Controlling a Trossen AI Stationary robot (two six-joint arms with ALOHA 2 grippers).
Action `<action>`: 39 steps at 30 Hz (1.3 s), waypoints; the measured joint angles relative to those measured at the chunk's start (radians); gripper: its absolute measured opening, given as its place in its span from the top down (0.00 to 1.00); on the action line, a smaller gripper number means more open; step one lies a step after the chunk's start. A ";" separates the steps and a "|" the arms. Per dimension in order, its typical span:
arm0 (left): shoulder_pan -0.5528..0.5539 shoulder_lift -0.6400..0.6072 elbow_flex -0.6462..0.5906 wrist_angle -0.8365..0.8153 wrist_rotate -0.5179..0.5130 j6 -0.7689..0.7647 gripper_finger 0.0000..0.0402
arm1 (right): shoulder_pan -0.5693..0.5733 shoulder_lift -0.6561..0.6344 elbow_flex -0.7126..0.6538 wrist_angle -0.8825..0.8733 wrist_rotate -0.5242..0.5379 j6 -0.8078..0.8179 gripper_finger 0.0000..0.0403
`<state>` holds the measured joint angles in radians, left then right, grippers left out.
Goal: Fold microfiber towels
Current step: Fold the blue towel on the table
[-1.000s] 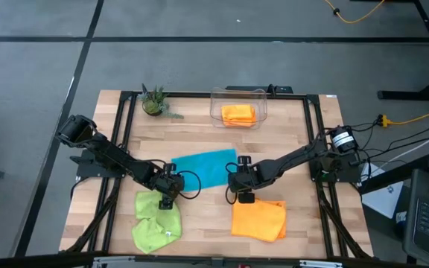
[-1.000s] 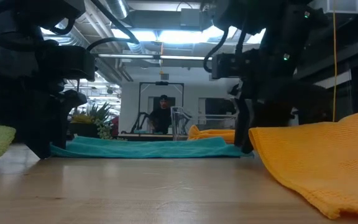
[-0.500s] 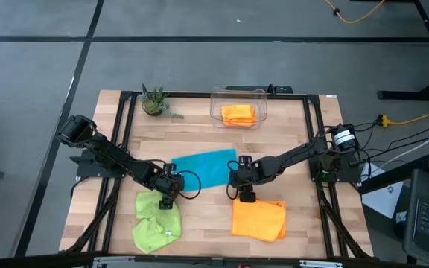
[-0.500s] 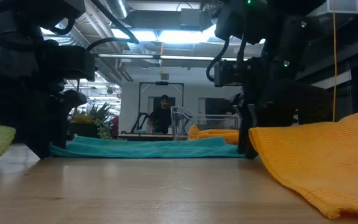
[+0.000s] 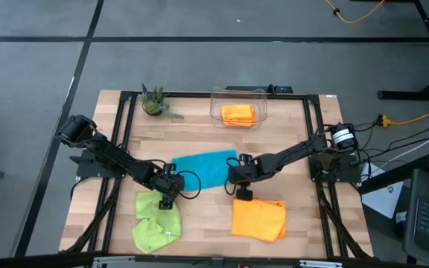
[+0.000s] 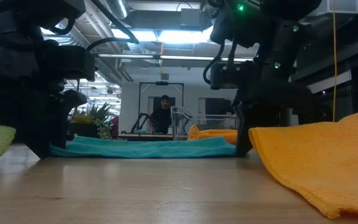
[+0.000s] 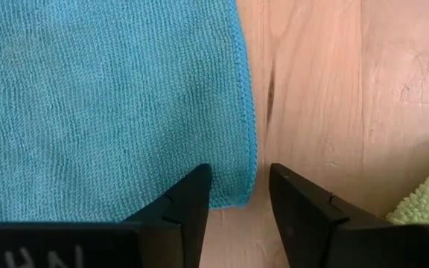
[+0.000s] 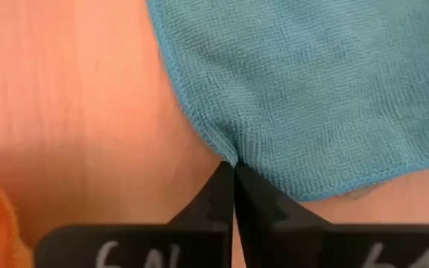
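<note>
The teal towel (image 5: 203,167) lies spread flat on the table's middle. My right gripper (image 5: 238,187) stands at its near right corner, shut on the cloth (image 8: 234,182). My left gripper (image 5: 168,192) points down at the near left corner. It is open, one finger (image 7: 188,205) over the cloth and the other (image 7: 300,212) over bare wood. A lime green towel (image 5: 155,223) lies crumpled at the near left. An orange towel (image 5: 259,219) lies at the near right. My left gripper stands astride the teal towel's near left corner (image 7: 243,195); I cannot tell whether a finger touches the cloth. My right gripper pinches the towel's hemmed edge (image 8: 226,155) by the near right corner between its two fingers, pointing down from above. The cloth puckers at the pinch, and the rest lies flat on the table.
A clear plastic bin (image 5: 238,95) holding a folded orange towel (image 5: 238,113) stands at the far middle. A small potted plant (image 5: 153,103) is at the far left. A person (image 6: 162,115) shows in the room beyond the table.
My right gripper has closed on the teal towel's near right corner, where it has taken hold. The towels lie as before.
</note>
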<state>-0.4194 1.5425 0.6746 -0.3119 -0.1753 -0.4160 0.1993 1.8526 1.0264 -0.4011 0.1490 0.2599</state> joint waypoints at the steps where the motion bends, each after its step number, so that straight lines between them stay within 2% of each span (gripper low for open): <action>1: 0.000 0.000 0.000 0.000 0.000 0.000 0.66 | 0.000 0.000 0.000 0.000 0.001 0.002 0.98; 9: 0.000 0.000 0.014 -0.012 -0.041 0.006 0.69 | 0.000 -0.002 0.053 -0.101 0.000 -0.001 0.99; 13: 0.000 -0.005 0.061 -0.065 -0.102 0.044 0.82 | 0.000 -0.019 0.099 -0.169 0.001 0.001 1.00; 15: 0.000 -0.005 0.089 -0.106 -0.111 0.066 0.92 | 0.004 -0.019 0.123 -0.203 0.018 -0.001 1.00; 17: 0.000 -0.005 0.118 -0.149 -0.114 0.081 0.98 | 0.007 -0.024 0.147 -0.248 0.039 -0.004 1.00; 22: 0.000 -0.005 0.201 -0.308 -0.151 0.089 1.00 | 0.021 -0.026 0.224 -0.398 0.132 -0.004 1.00; 27: 0.000 -0.006 0.320 -0.543 -0.248 0.117 1.00 | 0.033 -0.027 0.312 -0.531 0.252 -0.005 1.00; 32: 0.007 -0.007 0.425 -0.720 -0.354 0.140 1.00 | 0.039 -0.028 0.375 -0.585 0.383 -0.030 1.00; 39: 0.022 -0.007 0.526 -0.877 -0.394 0.140 1.00 | 0.044 -0.028 0.449 -0.681 0.452 -0.025 1.00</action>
<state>-0.3977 1.5356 1.2010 -1.1891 -0.5690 -0.2759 0.2437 1.8244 1.4758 -1.0820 0.6007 0.2346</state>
